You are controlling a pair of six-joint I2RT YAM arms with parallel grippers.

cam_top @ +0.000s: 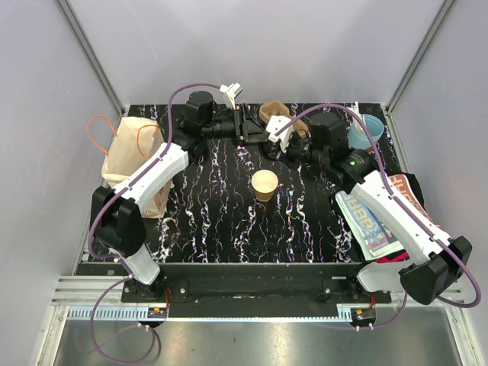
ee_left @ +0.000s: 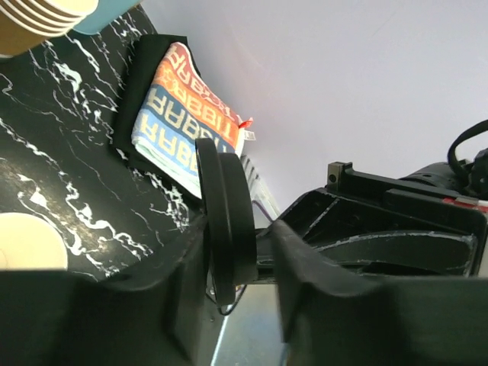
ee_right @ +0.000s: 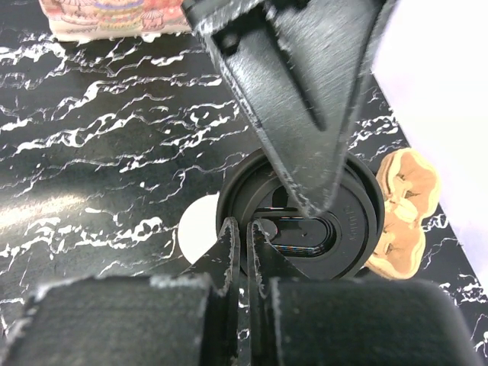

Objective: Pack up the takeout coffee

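The tan paper cup (cam_top: pixel 264 184) stands open and lidless mid-table; its pale inside also shows in the left wrist view (ee_left: pixel 27 240). Both grippers meet above the table behind the cup. My left gripper (cam_top: pixel 245 131) (ee_left: pixel 242 229) is opening around the round black lid (ee_left: pixel 226 217), held on edge. In the right wrist view the lid (ee_right: pixel 347 229) faces the camera with the left finger (ee_right: pixel 305 99) across it. My right gripper (cam_top: pixel 268 143) (ee_right: pixel 248 229) is pinched nearly shut at the lid's left rim.
A brown paper bag (cam_top: pixel 133 164) with orange handles stands at the left. A stack of nested tan cups (cam_top: pixel 272 113) and a light blue cup (cam_top: pixel 370 131) stand at the back. A folded printed cloth (cam_top: pixel 377 213) lies at the right edge. A tan moulded piece (ee_right: pixel 404 213) lies behind the lid.
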